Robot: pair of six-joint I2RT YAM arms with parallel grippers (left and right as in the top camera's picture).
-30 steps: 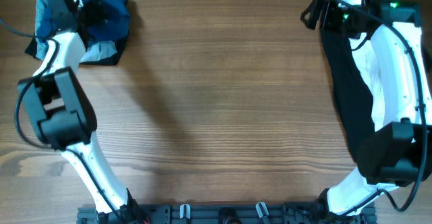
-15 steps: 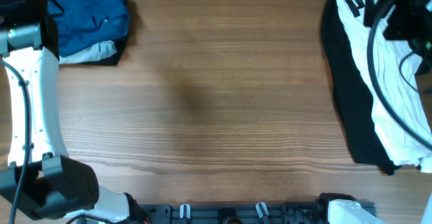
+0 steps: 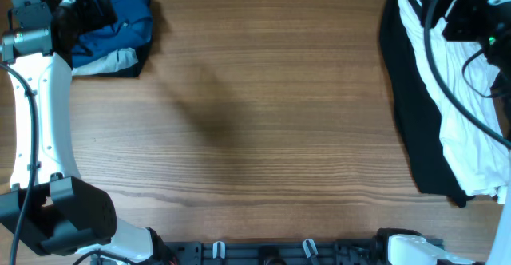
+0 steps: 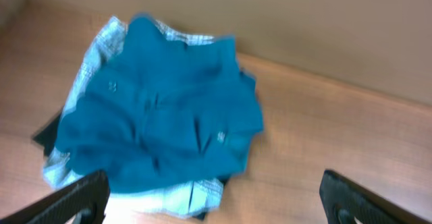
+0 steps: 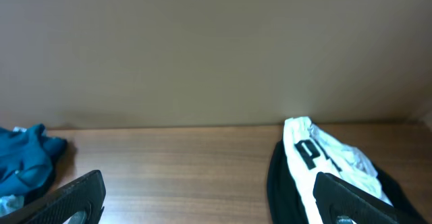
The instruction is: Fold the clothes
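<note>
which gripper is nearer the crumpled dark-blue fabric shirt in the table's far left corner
Left. The left gripper hovers open right by the dark-blue shirt; the right gripper is across the whole wooden table, above the white black-printed shirt at the right edge.

blue shirt [image 3: 120, 17] crumpled, far-L corner | white shirt [image 3: 467, 137] over black pc [image 3: 407, 113], R edge
</note>
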